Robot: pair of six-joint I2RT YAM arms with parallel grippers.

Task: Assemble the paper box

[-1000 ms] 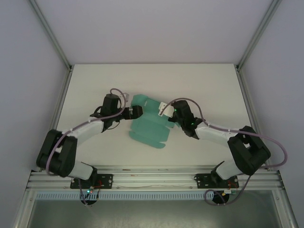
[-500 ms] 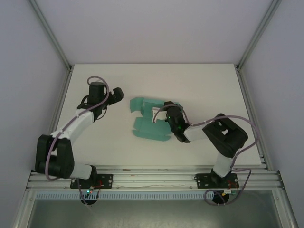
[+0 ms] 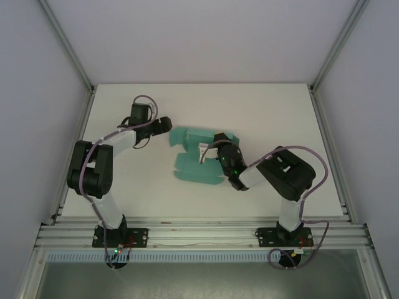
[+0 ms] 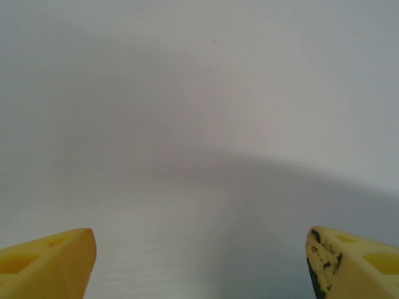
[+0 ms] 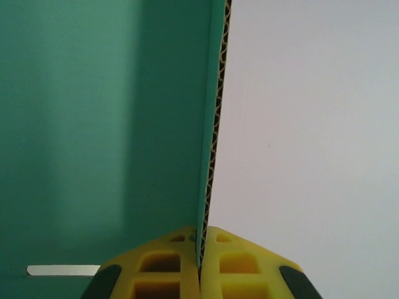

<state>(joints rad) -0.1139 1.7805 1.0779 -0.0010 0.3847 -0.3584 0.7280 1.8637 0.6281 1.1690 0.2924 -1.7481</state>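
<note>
Box (image 3: 194, 166) lies at the middle of the table (image 3: 137, 187), one flap pinched edge-on by the right gripper (image 5: 201, 246); the left gripper (image 3: 162, 123), jaws apart and empty, should brace the base while the flap folds squarely.

yellow tool (image 5: 201, 265) clamping paper box (image 5: 106, 124) edge

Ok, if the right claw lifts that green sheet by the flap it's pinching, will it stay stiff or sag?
Probably fairly stiff: the paper box shows a fluted, corrugated edge where the right claw grips it. Likely light, being one thin sheet. It may hinge at its creases rather than lift flat, since the pinched flap stands folded up from the rest.
</note>
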